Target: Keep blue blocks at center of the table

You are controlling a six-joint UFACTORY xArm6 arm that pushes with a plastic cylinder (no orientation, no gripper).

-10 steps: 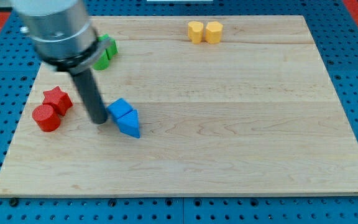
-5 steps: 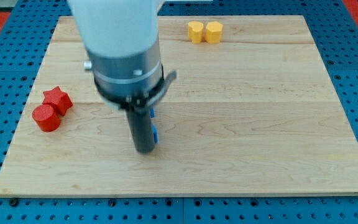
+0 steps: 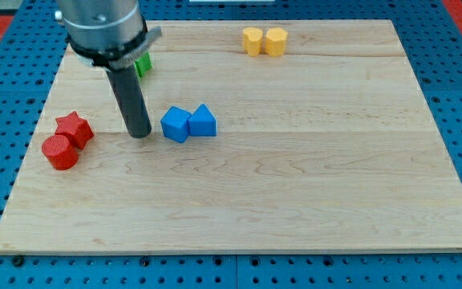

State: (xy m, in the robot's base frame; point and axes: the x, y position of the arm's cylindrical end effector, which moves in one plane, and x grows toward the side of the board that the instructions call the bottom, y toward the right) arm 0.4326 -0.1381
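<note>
Two blue blocks lie touching side by side left of the board's middle: a blue cube (image 3: 175, 124) and a blue triangular block (image 3: 203, 121) on its right. My tip (image 3: 139, 133) stands on the board just left of the blue cube, a small gap away from it. The rod rises up and to the left from the tip to the arm's grey body at the view's top left.
A red star block (image 3: 74, 128) and a red cylinder (image 3: 59, 152) sit at the left edge. Green blocks (image 3: 143, 63) are partly hidden behind the arm at the upper left. Two yellow blocks (image 3: 264, 40) sit at the top edge of the wooden board (image 3: 311, 177).
The blue blocks have moved up and to the right, and now lie side by side. My tip went round to their near side, then came back to their left.
</note>
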